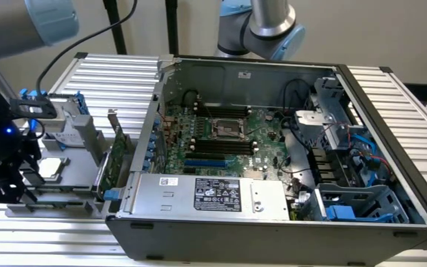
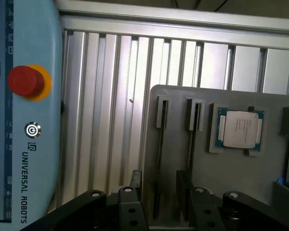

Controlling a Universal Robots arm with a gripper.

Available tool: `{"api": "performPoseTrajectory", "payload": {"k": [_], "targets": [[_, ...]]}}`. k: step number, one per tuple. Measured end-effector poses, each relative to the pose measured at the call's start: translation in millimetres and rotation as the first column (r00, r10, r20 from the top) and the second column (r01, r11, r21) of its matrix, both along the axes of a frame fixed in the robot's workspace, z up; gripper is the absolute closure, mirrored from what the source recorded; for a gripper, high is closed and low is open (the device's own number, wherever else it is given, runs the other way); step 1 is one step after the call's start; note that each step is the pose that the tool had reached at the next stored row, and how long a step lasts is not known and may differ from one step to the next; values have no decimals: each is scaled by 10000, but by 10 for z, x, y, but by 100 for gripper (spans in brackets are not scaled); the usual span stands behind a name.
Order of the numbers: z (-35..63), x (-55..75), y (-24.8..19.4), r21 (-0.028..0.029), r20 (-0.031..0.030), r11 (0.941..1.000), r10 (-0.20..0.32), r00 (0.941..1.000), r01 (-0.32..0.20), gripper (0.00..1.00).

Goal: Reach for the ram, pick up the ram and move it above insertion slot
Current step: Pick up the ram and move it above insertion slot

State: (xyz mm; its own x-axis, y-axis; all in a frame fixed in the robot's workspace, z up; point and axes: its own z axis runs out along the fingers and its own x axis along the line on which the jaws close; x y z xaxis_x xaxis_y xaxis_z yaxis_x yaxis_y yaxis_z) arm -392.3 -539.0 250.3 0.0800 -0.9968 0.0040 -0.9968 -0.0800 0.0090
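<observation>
A: Where do we see the ram (image 2: 160, 144)?
B: Slotted on edge into the grey tray (image 2: 178, 110) on the counter (image 2: 111, 120), probably leaving its faces free; our pincer (image 2: 159, 182) hangs, fingers (image 2: 135, 180) parted astride it.

Your desk (image 1: 117, 72) is a silver top of long aluminium ribs laid side by side. In the exterior view, an open computer case (image 1: 273, 245) rests on it, lid off, taking up the middle and reaching out toward three o'clock. At nine o'clock a flat grey fixture plate (image 1: 76, 164) lies on the ribs, just beside the case's side wall. Bare ribs show at eleven o'clock behind the plate and along six o'clock in front of the case. In the wrist view you also see a light blue Universal Robots pendant (image 2: 24, 144) with a red button, with bare ribs between it and the plate.
</observation>
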Motion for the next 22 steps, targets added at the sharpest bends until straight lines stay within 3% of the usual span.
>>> {"api": "performPoseTrajectory", "payload": {"k": [9, 22], "targets": [[-163, 36, 6, 0, -1, 10000, 0, 10000, 0, 58], [-400, 41, 44, 0, -3, 9988, -493, 9988, 493, 58]]}}
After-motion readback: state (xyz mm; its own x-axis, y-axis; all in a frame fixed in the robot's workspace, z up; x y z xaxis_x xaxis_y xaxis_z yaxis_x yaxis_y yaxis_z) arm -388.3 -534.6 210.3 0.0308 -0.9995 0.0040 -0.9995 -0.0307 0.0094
